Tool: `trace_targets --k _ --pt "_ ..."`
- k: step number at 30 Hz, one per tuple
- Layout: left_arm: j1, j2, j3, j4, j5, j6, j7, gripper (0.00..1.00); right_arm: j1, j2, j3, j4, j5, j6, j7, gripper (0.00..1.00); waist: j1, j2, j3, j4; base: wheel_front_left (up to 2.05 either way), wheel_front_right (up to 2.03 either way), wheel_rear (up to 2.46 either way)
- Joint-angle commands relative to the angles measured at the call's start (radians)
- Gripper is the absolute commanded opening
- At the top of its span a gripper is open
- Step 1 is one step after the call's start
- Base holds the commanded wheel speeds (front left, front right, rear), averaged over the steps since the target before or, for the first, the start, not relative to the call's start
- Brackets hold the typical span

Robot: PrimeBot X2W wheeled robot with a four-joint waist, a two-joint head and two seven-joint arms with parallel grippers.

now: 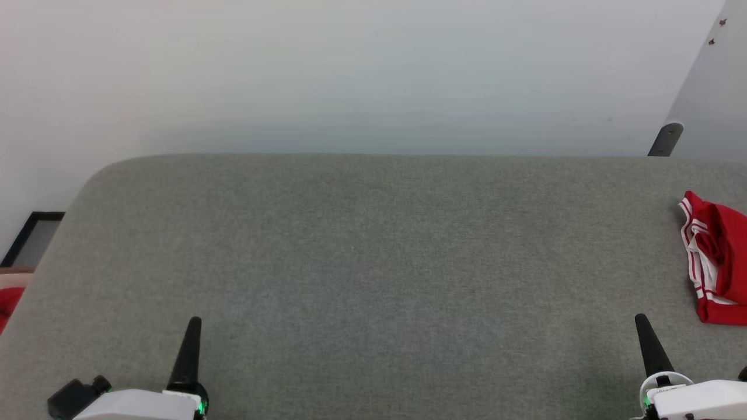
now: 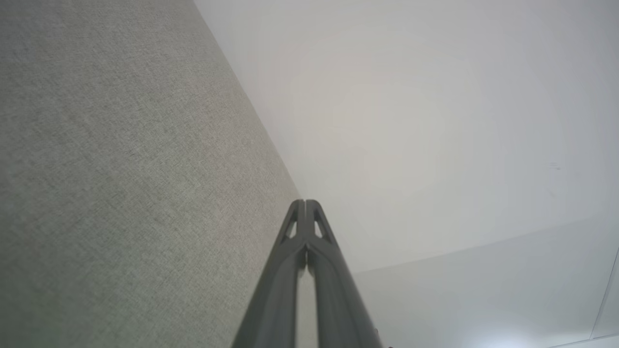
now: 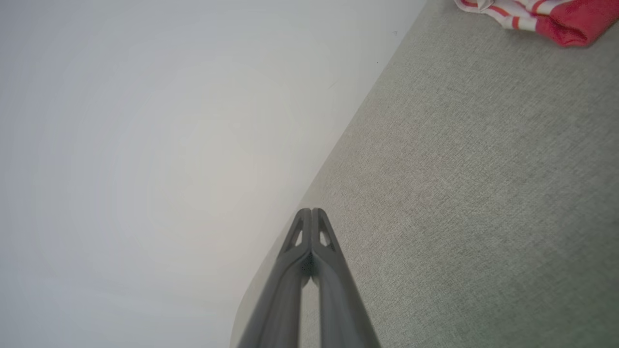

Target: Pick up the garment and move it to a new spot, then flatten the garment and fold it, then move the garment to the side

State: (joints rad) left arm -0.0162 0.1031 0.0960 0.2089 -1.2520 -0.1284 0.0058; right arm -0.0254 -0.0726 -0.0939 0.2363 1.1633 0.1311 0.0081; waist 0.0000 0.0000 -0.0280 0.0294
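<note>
A counter [image 1: 362, 262] covered in grey woven fabric spans the head view, its far left corner rounded. Behind its far edge rises a plain white wall [image 1: 350, 76]. Past the left edge, lower down, sits a dark-framed panel [image 1: 32, 236], and nearer along that edge shows a scrap of plain red cloth [image 1: 7, 306]. At the far right corner a dark grey post [image 1: 665, 140] stands against a pale slanted panel [image 1: 709, 93] that bears two small brown marks [image 1: 722, 22].

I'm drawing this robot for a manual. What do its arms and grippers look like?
The left gripper and right gripper each have long dark fingers tapering to a point, with triangular cut-outs near the tips. Wrist housings are white with small green lights; a black block adjoins the left one.
</note>
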Motion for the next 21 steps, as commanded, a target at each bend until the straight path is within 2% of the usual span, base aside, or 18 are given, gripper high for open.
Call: trace_targets --k 1,21 --pt "-0.019 0.000 0.005 -0.002 -0.024 -0.003 0.005 0.00 -0.020 0.002 -0.006 -0.005 0.029 0.000 0.006 0.00 0.0000 0.0000 0.001 -0.001 0.00 0.00 0.00" --pt "-0.053 -0.023 0.012 0.015 -0.173 -0.003 0.053 0.00 -0.051 0.011 -0.013 0.001 0.216 0.000 0.052 0.00 0.0000 0.0000 0.013 -0.012 0.00 0.00 0.00"
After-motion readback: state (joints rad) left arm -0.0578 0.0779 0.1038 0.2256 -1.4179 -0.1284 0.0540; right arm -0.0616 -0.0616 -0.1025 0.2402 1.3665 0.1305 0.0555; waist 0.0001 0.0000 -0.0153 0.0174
